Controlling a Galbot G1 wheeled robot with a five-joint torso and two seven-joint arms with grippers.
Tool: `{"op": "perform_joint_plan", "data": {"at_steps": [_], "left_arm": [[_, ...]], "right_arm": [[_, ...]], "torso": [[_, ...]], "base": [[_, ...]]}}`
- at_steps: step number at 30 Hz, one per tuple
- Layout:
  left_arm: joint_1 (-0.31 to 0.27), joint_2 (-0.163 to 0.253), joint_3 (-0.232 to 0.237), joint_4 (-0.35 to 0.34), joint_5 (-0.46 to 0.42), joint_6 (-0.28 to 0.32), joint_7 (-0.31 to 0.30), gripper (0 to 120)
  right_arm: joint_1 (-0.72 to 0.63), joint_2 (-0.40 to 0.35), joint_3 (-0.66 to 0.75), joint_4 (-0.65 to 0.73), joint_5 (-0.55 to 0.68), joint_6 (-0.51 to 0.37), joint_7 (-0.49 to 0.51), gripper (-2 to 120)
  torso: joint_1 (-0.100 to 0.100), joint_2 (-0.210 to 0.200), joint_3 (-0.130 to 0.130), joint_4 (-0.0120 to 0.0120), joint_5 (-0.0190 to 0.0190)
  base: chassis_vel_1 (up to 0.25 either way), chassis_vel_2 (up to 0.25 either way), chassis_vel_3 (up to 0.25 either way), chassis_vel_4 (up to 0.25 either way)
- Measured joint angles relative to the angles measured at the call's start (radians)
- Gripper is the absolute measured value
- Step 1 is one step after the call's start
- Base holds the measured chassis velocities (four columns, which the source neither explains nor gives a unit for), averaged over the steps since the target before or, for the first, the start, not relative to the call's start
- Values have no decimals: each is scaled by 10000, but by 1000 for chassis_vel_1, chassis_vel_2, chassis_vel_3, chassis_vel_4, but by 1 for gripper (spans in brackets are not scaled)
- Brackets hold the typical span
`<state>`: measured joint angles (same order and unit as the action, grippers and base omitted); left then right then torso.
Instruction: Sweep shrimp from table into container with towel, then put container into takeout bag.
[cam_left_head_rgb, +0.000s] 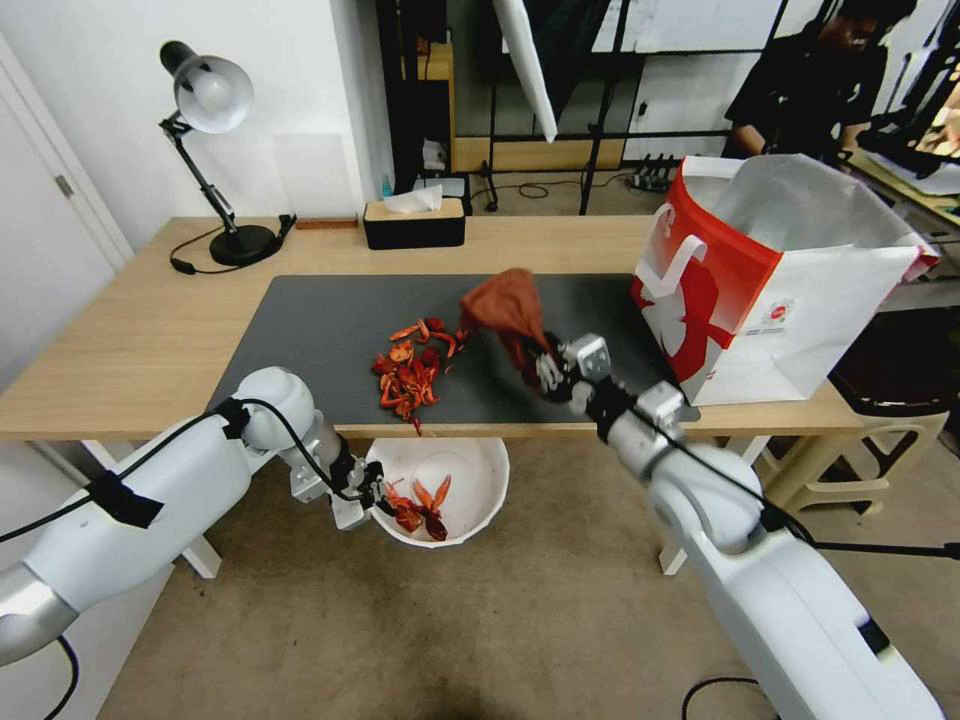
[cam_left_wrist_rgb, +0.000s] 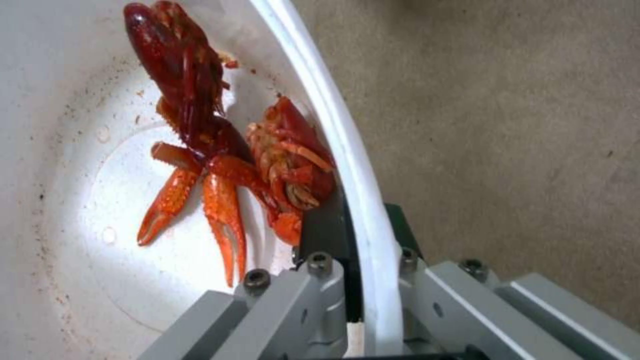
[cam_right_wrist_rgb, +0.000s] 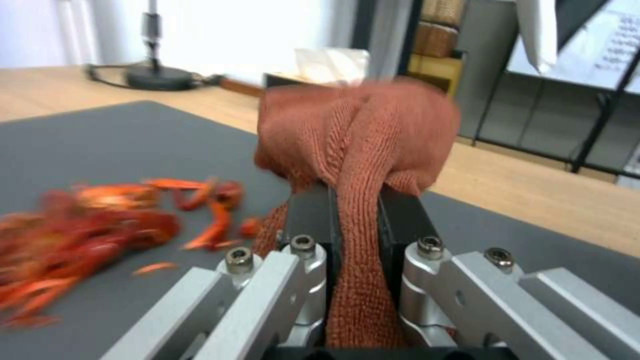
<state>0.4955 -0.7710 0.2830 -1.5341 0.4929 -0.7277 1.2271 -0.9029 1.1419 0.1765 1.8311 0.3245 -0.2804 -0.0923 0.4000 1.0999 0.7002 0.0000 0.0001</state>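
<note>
Below the table's (cam_left_head_rgb: 120, 350) near edge, your left gripper (cam_left_head_rgb: 372, 497) clamps the container (cam_left_head_rgb: 470, 480) rim | shrimp (cam_left_head_rgb: 408, 372) at the mat's 6 o'clock edge | your right gripper (cam_left_head_rgb: 545, 368) clenches the towel (cam_left_head_rgb: 508, 303) at the pile's 3 o'clock, above open mat | takeout bag (cam_left_head_rgb: 790, 290) further toward 3 o'clock

Shrimp (cam_right_wrist_rgb: 80, 225) on mat blurred in right wrist view; takeout bag (cam_left_head_rgb: 790, 290) btm corner behind right arm.

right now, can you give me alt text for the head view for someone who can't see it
A right gripper holds a rust-coloured towel above a grey mat on a wooden table, beside a pile of red shrimp. Below the table's near edge, the left gripper grips the rim of a white bowl with a few shrimp inside. A red and white takeout bag stands open on the right.
</note>
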Motion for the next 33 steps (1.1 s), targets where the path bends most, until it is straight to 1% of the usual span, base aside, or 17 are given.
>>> {"op": "perform_joint_plan", "data": {"at_steps": [1,3,4,6,7,10,14,17,18,22,27,30,33], "left_arm": [[2,7,-9,-1,-6,-5,-1,0],[26,39,-64,1,-15,-37,-2,0],[26,39,-64,1,-15,-37,-2,0],[52,60,-118,20,-17,-76,-2,0],[52,60,-118,20,-17,-76,-2,0],[67,73,-221,89,-21,-162,2,0],[67,66,-244,144,-19,-219,7,0],[15,29,-244,200,-12,-267,29,0],[15,29,-244,200,-12,-267,29,0],[-76,4,-190,260,-20,-282,47,0],[-106,16,-185,319,-37,-318,49,0],[-96,78,-231,320,-51,-341,49,0],[-66,109,-267,296,-64,-342,49,0]], "right_arm": [[127,32,-37,-169,15,-19,25,7],[755,211,-259,-949,24,-122,136,7],[755,211,-259,-949,24,-122,136,7],[1372,435,-472,-1686,-121,-361,326,7],[1372,435,-472,-1686,-121,-361,326,7],[2204,779,-816,-2731,-195,-788,664,7],[2521,894,-968,-3164,62,-931,603,7],[2868,985,-1231,-3783,506,-1008,71,7],[2868,985,-1231,-3783,506,-1008,71,7],[3131,979,-1692,-4286,527,-899,-474,7],[3305,976,-1979,-4508,521,-744,-883,7],[3579,936,-2251,-4789,530,-596,-1399,7],[3717,889,-2366,-4924,528,-507,-1693,7]], "torso": [[0,0,0,1,0],[1,0,1,1,0],[1,0,1,1,0],[0,0,0,1,-3],[0,0,0,1,-3],[0,0,-2,0,-2],[1,0,-1,0,-2],[1,0,-1,1,-1],[1,0,-1,1,-1],[1,0,-1,-1,-1],[0,0,-1,-1,-1],[-1,0,-2,0,0],[-1,0,-2,1,-1]], "base": [[0,0,0,0],[0,0,0,0],[0,0,0,0],[0,0,0,0],[0,0,0,0],[0,0,0,0],[0,0,0,0],[0,0,0,0],[0,0,0,0],[0,0,0,0],[0,0,0,0],[0,0,0,0],[0,0,0,0]]}}
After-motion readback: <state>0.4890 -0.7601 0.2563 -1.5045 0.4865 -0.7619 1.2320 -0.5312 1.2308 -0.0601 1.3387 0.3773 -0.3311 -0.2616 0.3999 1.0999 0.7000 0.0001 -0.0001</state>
